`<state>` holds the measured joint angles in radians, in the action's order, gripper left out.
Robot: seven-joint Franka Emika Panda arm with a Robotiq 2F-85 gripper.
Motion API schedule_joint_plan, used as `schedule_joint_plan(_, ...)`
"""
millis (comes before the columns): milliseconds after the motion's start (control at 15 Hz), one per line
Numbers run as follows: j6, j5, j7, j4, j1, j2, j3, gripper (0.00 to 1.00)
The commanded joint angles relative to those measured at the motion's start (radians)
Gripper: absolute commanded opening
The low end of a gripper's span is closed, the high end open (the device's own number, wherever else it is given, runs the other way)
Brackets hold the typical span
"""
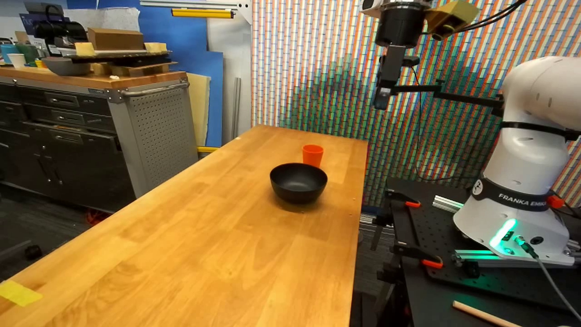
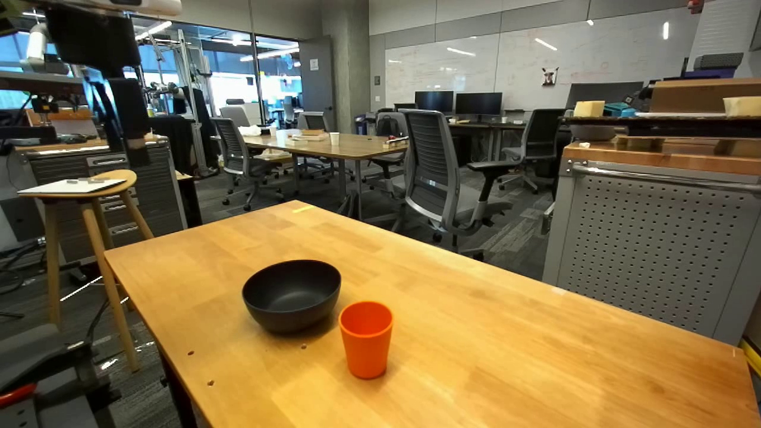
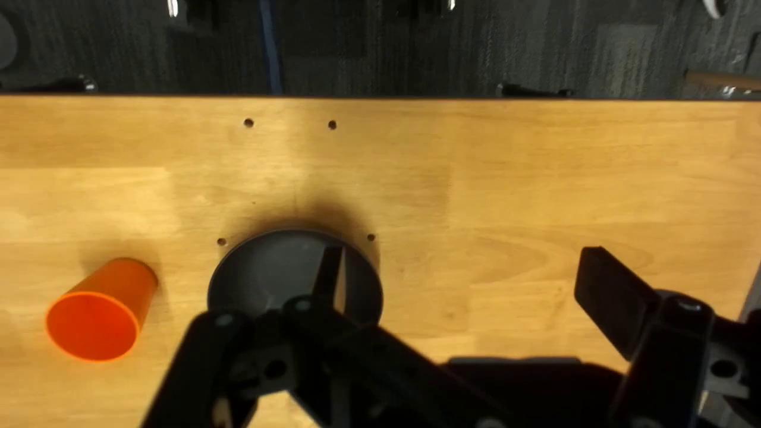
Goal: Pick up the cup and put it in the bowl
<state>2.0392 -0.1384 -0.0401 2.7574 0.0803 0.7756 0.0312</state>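
The striped backdrop point(image 1: 317, 68) rises past one short edge of the wooden table point(image 1: 204, 254), and your Franka arm point(image 1: 522, 163) stands off one long edge; call that the robot edge. In the wrist view your gripper point(image 3: 464, 261) has its fingers spread wide with nothing between them, and in both exterior views it hangs well above the tabletop. The black bowl point(image 2: 291, 295) sits upright, nearer the robot edge than the opposite long edge. The orange-red cup point(image 2: 366, 340) stands mouth up near it but apart, between the bowl and the short edge by the backdrop. You look to be at the opening step, the approach to the cup: neither grasp nor placing is done. Your next move, I'd judge, calls for travel toward the backdrop's short edge, because the cup lies outside your fingers in the wrist view while one finger covers part of the bowl. Then come down with a finger on either side of the cup and close gently.
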Motion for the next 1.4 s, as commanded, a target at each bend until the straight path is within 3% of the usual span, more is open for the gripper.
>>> schedule_joint_plan(0, 0.227, 0.103, -0.039, -0.036, -0.088, -0.179, 0.035, 1.0)
schedule_joint_plan(267, 0.446, 0.216, -0.127, -0.082, -0.204, -0.423, 0.027, 1.0)
schedule_joint_plan(467, 0.527, 0.359, -0.241, -0.145, -0.298, -0.608, 0.034, 1.0)
schedule_joint_plan(600, 0.566, 0.457, -0.333, -0.221, -0.32, -0.732, 0.025, 1.0)
schedule_joint_plan(933, 0.555, 0.553, -0.464, -0.424, -0.239, -0.95, -0.063, 1.0)
schedule_joint_plan(1333, 0.557, 0.486, -0.464, -0.537, -0.16, -1.107, -0.174, 1.0)
